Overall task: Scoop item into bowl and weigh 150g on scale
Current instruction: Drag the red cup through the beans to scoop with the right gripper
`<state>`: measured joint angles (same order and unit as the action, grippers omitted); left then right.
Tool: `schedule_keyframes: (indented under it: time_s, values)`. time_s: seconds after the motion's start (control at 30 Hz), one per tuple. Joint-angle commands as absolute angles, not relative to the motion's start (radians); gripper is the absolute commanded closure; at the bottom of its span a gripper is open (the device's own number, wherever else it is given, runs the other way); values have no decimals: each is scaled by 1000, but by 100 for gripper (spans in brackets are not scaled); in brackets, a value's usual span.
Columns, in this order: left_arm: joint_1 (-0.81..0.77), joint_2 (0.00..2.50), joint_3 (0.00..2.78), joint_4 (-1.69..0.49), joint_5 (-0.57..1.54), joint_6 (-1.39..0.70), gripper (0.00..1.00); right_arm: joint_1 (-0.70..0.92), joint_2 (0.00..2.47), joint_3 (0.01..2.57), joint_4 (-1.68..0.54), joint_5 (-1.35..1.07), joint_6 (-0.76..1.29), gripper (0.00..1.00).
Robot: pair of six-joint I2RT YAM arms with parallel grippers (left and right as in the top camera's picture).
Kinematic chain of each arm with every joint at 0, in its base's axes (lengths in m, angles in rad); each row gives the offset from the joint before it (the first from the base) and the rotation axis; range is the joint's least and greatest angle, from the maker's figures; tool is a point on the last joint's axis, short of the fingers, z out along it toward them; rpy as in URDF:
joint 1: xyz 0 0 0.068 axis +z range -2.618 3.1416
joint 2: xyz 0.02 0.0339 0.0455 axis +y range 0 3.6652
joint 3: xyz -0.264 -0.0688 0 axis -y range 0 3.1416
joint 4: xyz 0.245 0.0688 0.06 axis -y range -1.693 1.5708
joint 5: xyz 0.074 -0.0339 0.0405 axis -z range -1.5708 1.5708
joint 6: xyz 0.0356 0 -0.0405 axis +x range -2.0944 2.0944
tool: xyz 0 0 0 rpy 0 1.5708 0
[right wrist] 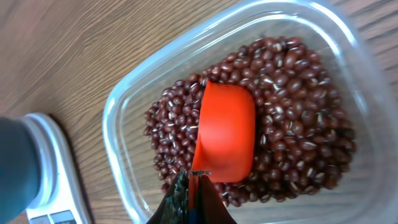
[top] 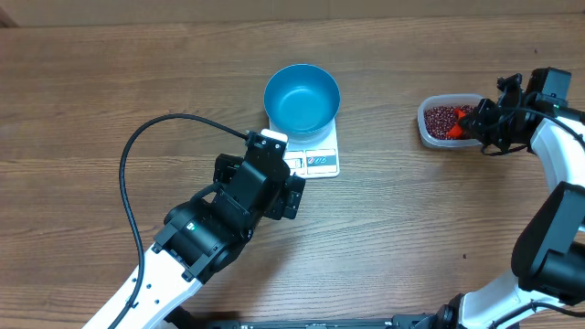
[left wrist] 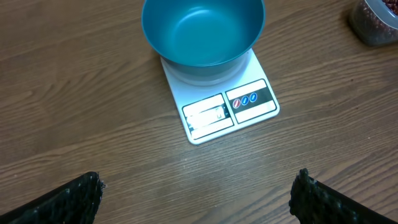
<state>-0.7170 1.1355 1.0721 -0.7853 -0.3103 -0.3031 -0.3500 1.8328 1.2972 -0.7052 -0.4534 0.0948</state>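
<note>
Left gripper (left wrist: 198, 180) hovers over the wooden table (top: 82, 82), its 2 fingers (left wrist: 74, 199) spread wide and grasping nothing. Just beyond it sits the white scale (top: 318, 162), with its display panel and blue markings toward the left arm. The blue bowl (top: 302, 96) stands on the scale's far half. Well to the right, a clear tub (top: 420, 128) holds the beans (right wrist: 292, 99). Right gripper (right wrist: 194, 186) is clenched on the handle of an orange scoop (right wrist: 227, 130), whose cup lies on the beans inside the tub.
</note>
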Motion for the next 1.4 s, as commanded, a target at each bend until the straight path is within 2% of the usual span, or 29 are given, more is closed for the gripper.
schedule_keyframes:
  time_s: [0.0, 0.87, 1.17, 1.37]
  values:
    - [-706, 1145, 1068, -782, -314, -295, 1, -345, 1861, 1269, -703, -576, 69, 96]
    - [-706, 1145, 1068, -782, -314, -295, 1, -377, 1861, 1269, -682, -590, 72, 96]
    - [-706, 1145, 1068, -782, -314, -295, 1, -470, 1861, 1269, -697, -764, 37, 96]
    - [-706, 1145, 1068, -782, -314, -295, 1, -496, 1861, 1269, -720, -775, 24, 96]
